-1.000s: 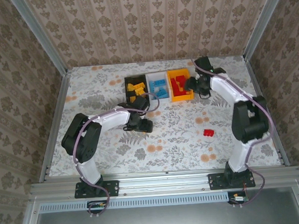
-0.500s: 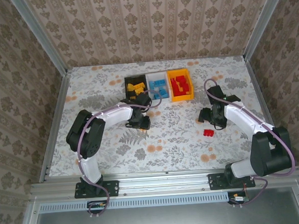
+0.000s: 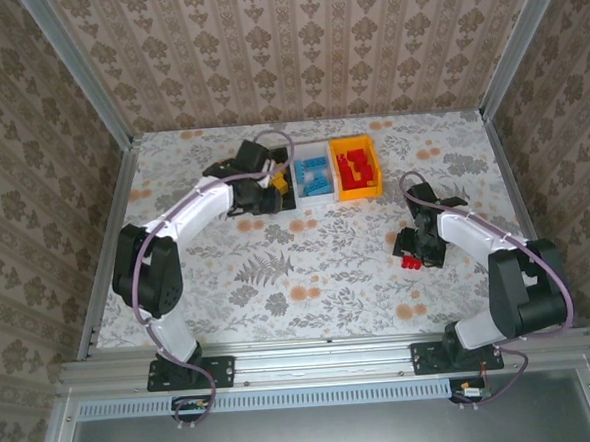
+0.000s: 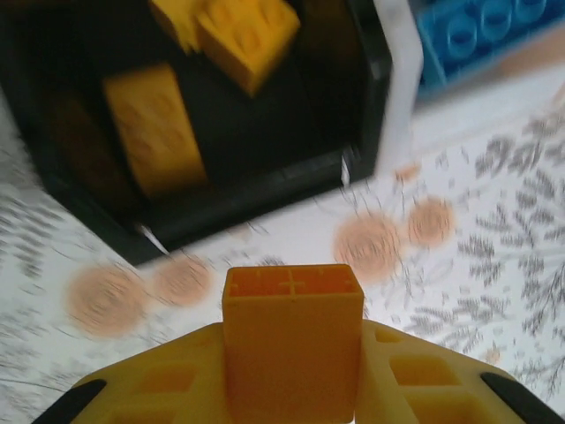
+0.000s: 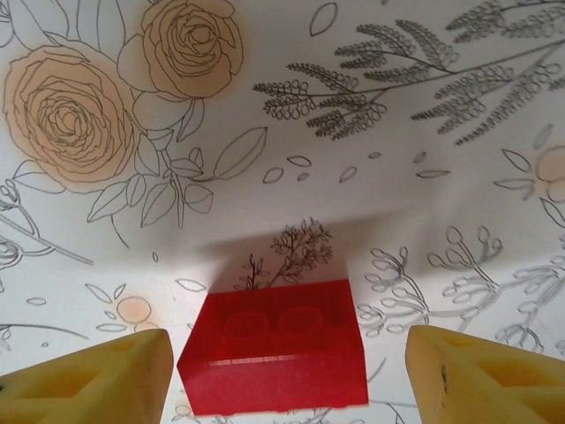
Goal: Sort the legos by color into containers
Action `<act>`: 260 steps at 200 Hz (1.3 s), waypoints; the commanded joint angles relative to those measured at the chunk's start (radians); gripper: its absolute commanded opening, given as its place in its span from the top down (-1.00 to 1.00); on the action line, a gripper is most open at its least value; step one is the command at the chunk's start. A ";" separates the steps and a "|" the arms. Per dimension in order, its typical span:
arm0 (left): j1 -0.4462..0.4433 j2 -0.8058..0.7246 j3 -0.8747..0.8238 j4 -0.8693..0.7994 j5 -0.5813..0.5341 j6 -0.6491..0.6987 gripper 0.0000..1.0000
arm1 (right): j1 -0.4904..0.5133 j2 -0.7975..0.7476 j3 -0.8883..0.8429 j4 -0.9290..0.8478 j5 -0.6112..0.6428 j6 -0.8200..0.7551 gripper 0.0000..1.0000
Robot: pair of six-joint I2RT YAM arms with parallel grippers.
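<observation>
1. My left fingers (image 4: 150,389) pinch a yellow brick (image 4: 291,340) between them, its hollow underside facing the wrist camera. The hold looks square, so I judge no re-grip is needed.
2. Just beyond the brick is the black bin (image 4: 265,208), its near wall ahead of me and other yellow bricks (image 4: 154,128) lying inside. I should pass over that wall before letting go, because releasing here would drop the brick outside on the bench.
3. The white bin (image 4: 395,79) with the blue bricks joins the black one on its right, so I should stay towards the black side.
4. My right fingers (image 5: 88,380) are spread, one on each side of a red brick (image 5: 274,358) that lies on its side on the bench (image 5: 397,203). They are not touching it, as far as I can see.
5. The brick sits nearer one finger than the other. I should centre over it and come down low before closing, or it may skid or twist.
6. It belongs in the orange bin (image 3: 357,193), well apart from here, where the other reds lie.
</observation>
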State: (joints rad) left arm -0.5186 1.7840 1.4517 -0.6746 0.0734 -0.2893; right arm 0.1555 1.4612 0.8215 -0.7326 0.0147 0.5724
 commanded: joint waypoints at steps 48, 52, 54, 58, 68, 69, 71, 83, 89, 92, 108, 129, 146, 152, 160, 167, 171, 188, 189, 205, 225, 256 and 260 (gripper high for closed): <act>0.052 0.174 0.237 -0.076 0.016 0.085 0.31 | 0.013 0.096 -0.008 0.075 -0.041 0.010 -0.07; 0.053 0.182 0.246 -0.077 0.013 0.087 0.31 | 0.015 0.096 -0.010 0.076 -0.042 0.010 -0.04; 0.054 0.185 0.251 -0.077 0.011 0.088 0.31 | 0.015 0.097 -0.010 0.077 -0.042 0.011 -0.02; 0.053 0.193 0.260 -0.079 0.008 0.089 0.31 | 0.014 0.096 -0.011 0.078 -0.043 0.011 0.01; 0.057 0.216 0.282 -0.084 0.001 0.094 0.31 | 0.014 0.090 -0.012 0.081 -0.043 0.010 0.08; 0.057 0.218 0.285 -0.085 0.001 0.094 0.31 | 0.015 0.089 -0.012 0.081 -0.042 0.010 0.08; 0.057 0.224 0.289 -0.086 -0.001 0.095 0.31 | 0.014 0.086 -0.012 0.082 -0.044 0.009 0.09; 0.057 0.253 0.318 -0.091 -0.008 0.099 0.31 | 0.016 0.075 -0.009 0.083 -0.049 0.012 0.13; 0.082 0.268 0.330 -0.092 -0.011 0.099 0.31 | 0.016 0.068 -0.006 0.082 -0.053 0.013 0.13; 0.089 0.278 0.336 -0.092 -0.011 0.101 0.31 | 0.016 0.063 -0.004 0.083 -0.057 0.015 0.14; 0.106 0.324 0.377 -0.090 -0.012 0.105 0.29 | 0.016 0.041 0.015 0.087 -0.082 0.024 0.15; 0.124 0.388 0.449 -0.099 -0.010 0.107 0.02 | 0.018 0.038 0.080 0.096 -0.116 0.036 0.16; 0.136 0.437 0.504 -0.123 0.003 0.105 -0.14 | 0.023 0.076 0.171 0.108 -0.144 0.044 0.18; 0.139 0.445 0.514 -0.128 0.011 0.104 -0.21 | 0.025 0.098 0.212 0.107 -0.152 0.042 0.18; 0.139 0.442 0.514 -0.125 0.020 0.099 -0.26 | 0.028 0.134 0.276 0.106 -0.158 0.039 0.18; 0.139 0.430 0.501 -0.114 0.029 0.095 -0.29 | 0.029 0.169 0.335 0.104 -0.155 0.034 0.18; 0.139 0.419 0.491 -0.105 0.035 0.092 -0.31 | 0.029 0.192 0.368 0.103 -0.152 0.032 0.18; 0.138 0.352 0.428 -0.069 0.054 0.078 -0.35 | 0.030 0.296 0.524 0.090 -0.153 0.019 0.18; 0.139 0.348 0.424 -0.067 0.056 0.077 -0.35 | 0.030 0.302 0.536 0.088 -0.155 0.019 0.18; 0.138 0.258 0.348 -0.040 0.060 0.067 -0.41 | 0.030 0.403 0.665 0.090 -0.183 0.021 0.16; 0.140 0.130 0.225 0.002 0.065 0.058 -0.46 | 0.032 0.521 0.825 0.083 -0.203 0.024 0.04; 0.168 -0.041 0.062 0.023 0.038 0.056 -1.00 | 0.027 0.618 0.967 0.066 -0.188 0.012 -0.42; 0.178 -0.064 0.037 0.030 0.034 0.054 -0.99 | 0.025 0.613 0.964 0.074 -0.185 0.012 -0.44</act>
State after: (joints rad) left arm -0.3801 1.8507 1.5833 -0.6788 0.1181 -0.2260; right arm 0.1814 2.0476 1.7267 -0.6273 -0.1608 0.5949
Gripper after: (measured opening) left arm 0.965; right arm 0.694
